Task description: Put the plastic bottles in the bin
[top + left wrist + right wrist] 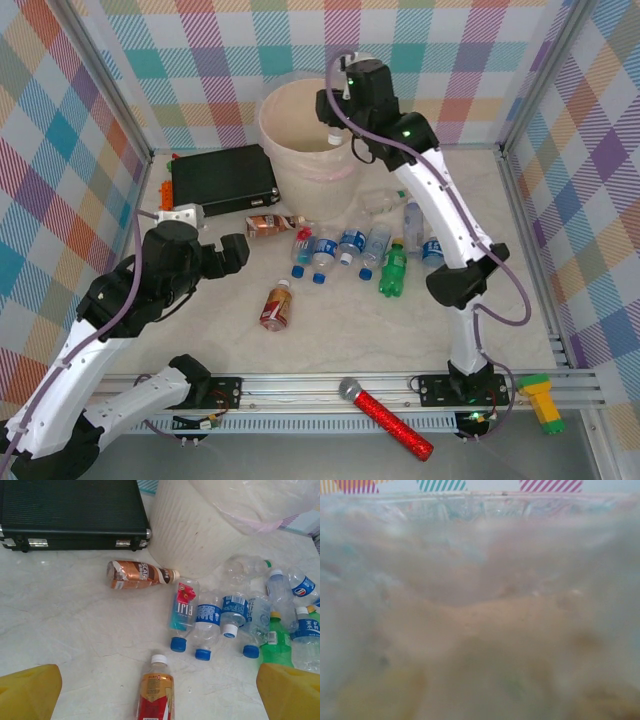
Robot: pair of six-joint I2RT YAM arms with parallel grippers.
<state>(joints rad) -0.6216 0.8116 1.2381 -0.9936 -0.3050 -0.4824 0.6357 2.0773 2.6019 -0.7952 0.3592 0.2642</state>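
Tabletop (pixel 330 335): pale, marbled, carrying the items below.

Bin (pixel 300 135): round, pale beige, upright, with a clear liner (pixel 480 540) folded over its rim. It stood directly beneath the right end effector. It was ahead and to the right of the left end effector, well apart from it.

Black case (pixel 70 510): rectangular, closed, metal latches on its near face. It lay ahead and to the left of the left end effector, one corner just beside the bin wall.

Right end effector (pixel 337 128): hung over the bin's mouth, pointing more sideways than down. Its wrist camera looked through blurred liner, so I cannot tell whether it was released or clenched.

Left end effector (pixel 238 250): released, yellow fingers (pixel 30 692) spread wide, well above the tabletop, grasping nothing.

Microphone (pixel 388 408): red, glittery, grey head. It lay on the front rail, behind and to the right of the left end effector.

Plastic bottles (pixel 207 622): lay on their sides on the tabletop.
- Clear ones with blue caps and labels formed a touching row ahead and to the right of the left end effector.
- Green bottle (pixel 275 642): just ahead of that end effector's right finger.
- Red-labelled bottle (pixel 156 690): white cap pointing away, between the two fingers, touching neither.
- Brown-labelled bottle (pixel 140 575): crushed, farther ahead, cap near the bin's foot.
- Green-capped clear bottle (pixel 245 567): against the bin's foot.
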